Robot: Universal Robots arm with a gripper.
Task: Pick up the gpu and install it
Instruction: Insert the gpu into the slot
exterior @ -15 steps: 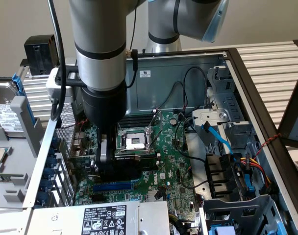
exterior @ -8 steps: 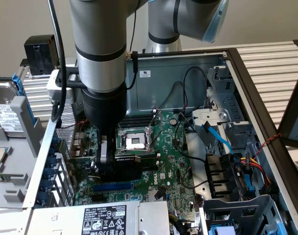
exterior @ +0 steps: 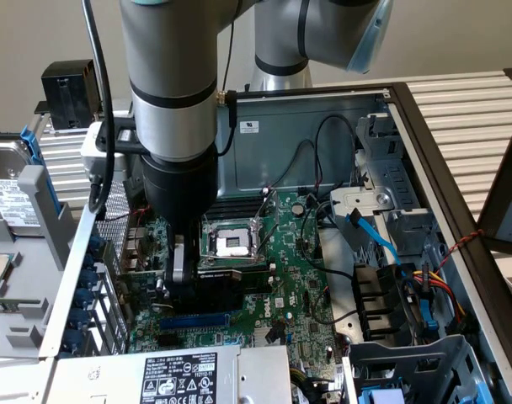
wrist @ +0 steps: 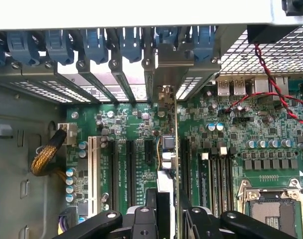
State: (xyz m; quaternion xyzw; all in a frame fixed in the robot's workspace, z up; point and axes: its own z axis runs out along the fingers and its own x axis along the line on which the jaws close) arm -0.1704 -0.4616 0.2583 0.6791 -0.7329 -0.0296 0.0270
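Observation:
The gpu (exterior: 216,288) stands on edge over the large green motherboard (exterior: 294,278), its black heatsink block facing the exterior view's front. My gripper (exterior: 185,273) reaches straight down into the open computer case and is shut on the gpu. In the wrist view the gpu (wrist: 174,144) appears edge-on as a thin line running between the expansion slots, with its silver bracket (wrist: 174,62) up against the rear slot openings. My gripper (wrist: 167,215) clamps it with a dark finger on each side. I cannot tell whether the card's edge sits in a slot.
An open CPU socket (exterior: 231,244) lies just beyond the card. Blue slot latches (wrist: 91,42) line the case's rear wall. Red and black wires (wrist: 271,79) cross the rear ports. A power supply (exterior: 197,374) sits in front, and a drive cage (exterior: 408,362) with cables at the exterior view's right.

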